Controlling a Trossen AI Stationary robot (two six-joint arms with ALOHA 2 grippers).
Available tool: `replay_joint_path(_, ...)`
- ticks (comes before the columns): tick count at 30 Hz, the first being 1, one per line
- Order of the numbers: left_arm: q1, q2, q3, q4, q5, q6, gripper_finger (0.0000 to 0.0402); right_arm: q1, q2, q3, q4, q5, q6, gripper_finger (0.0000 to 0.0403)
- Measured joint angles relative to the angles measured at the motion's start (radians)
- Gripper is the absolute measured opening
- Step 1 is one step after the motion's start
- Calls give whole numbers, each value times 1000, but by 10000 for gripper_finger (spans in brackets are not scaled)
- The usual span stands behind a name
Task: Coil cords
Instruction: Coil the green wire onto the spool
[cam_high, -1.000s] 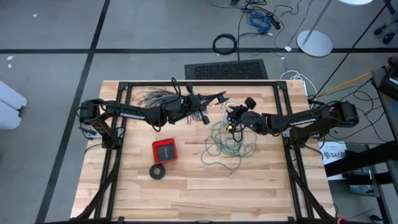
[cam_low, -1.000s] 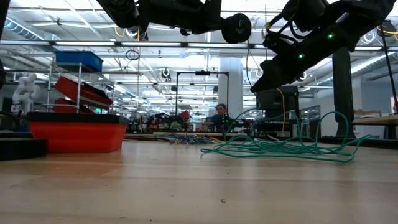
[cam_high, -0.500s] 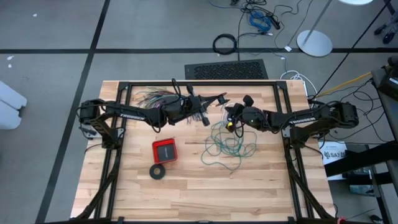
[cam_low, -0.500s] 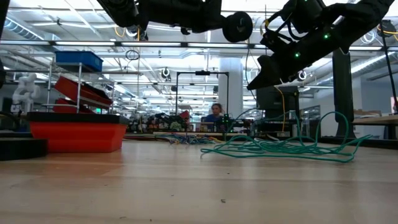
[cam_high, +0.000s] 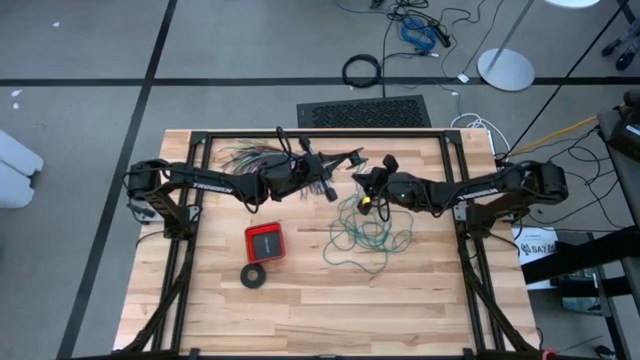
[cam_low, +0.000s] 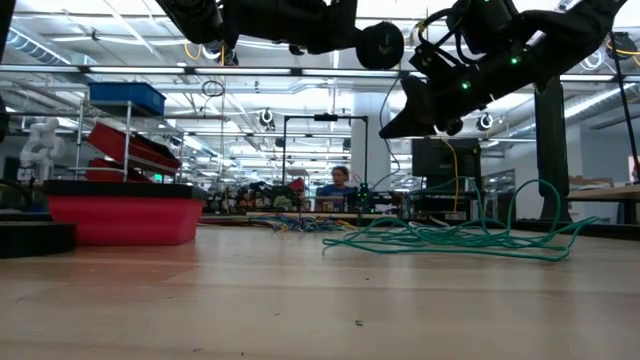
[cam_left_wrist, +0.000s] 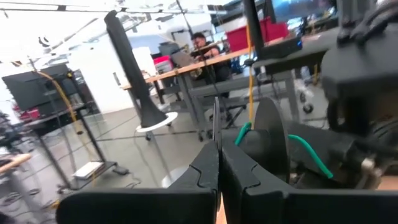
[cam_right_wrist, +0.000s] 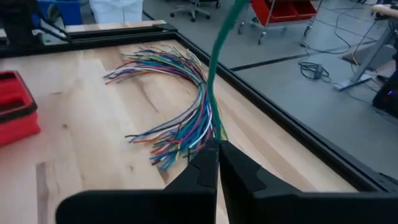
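Teal-green wire (cam_right_wrist: 219, 43) pinched in right gripper (cam_right_wrist: 217, 149).

You can see white letters along the left arm (cam_high: 205, 183) in the high view — they are too small and blurry to read. White letters run along the right arm (cam_high: 478, 190) too, and you can't read those either. Beside the tabletop, a white sign (cam_high: 540, 243) on the floor has some dark marks — you can't make out what they say. Nothing else has words or numbers.
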Motion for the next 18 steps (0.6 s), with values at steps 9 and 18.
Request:
replay_joint_path(9, 6, 0, 0, -32, -19, 38, 0, 12, -6, 78, -17, -4, 9, 0)
replay_joint_path(18, 5, 0, 0, -38, 2, 29, 0, -12, -6, 115, -65, -29, 35, 0)
